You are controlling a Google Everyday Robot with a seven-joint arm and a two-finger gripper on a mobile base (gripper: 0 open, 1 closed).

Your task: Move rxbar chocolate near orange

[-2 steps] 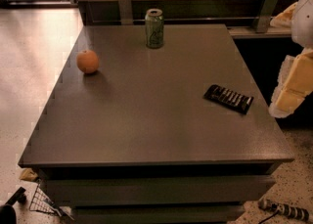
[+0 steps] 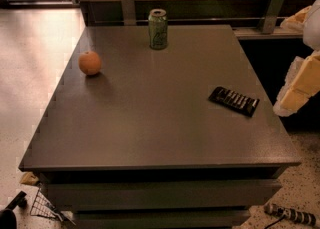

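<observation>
The hand (image 2: 299, 89) hangs beside the table (image 2: 160, 128), apart from the rxbar chocolate (image 2: 234, 101); it is fully open.

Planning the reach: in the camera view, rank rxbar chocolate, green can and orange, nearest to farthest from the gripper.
From the gripper at the right edge:
1. rxbar chocolate, right side.
2. green can, back middle.
3. orange, far left.
</observation>
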